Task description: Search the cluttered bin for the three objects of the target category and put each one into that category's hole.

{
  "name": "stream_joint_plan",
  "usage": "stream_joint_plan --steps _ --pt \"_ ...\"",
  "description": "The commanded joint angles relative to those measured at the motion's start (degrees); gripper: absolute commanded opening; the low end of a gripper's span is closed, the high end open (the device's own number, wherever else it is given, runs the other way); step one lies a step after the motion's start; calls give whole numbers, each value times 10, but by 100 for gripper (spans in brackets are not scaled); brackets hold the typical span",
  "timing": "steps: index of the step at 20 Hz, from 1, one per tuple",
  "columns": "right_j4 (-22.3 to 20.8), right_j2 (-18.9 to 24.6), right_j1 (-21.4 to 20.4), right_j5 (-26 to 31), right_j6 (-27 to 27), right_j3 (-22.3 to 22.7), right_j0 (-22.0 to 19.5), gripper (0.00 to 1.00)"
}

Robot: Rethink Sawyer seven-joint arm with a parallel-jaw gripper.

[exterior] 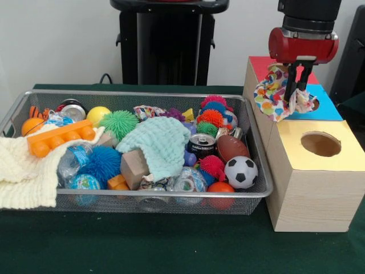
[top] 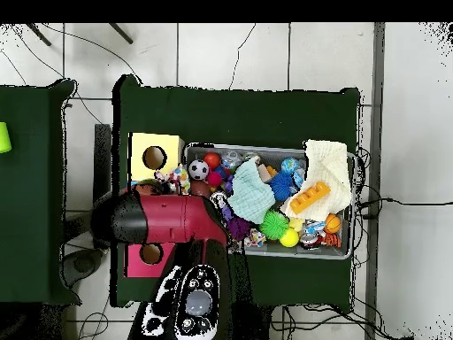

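1. One cloth item is in hand: the gripper (exterior: 296,85) has its fingers pinched on a polka-dot cloth (exterior: 272,98), which hangs over the blue-topped box (exterior: 326,108) in the middle of the row of boxes, right at its hole; the cloth is not yet let go, so I judge this drop as under way, not finished.
2. Two cloths remain in the wire bin (exterior: 251,197), by my reading of the category: a mint knitted cloth (exterior: 161,144) near the bin's middle, and a cream knitted cloth (exterior: 23,171) draped over the bin's left end in the front view.
3. Whether any cloth already lies inside the box cannot be seen; the yellow-topped box (exterior: 296,142) at the front of the row shows only a dark hole.
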Motion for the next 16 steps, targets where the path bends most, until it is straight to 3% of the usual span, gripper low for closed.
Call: stream_joint_plan --steps 1,6,16 --pt "29 -18 18 152 150 -110 23 0" --pt "39 -21 51 172 164 -161 35 0" --pt "47 -59 116 148 203 -204 81 0"
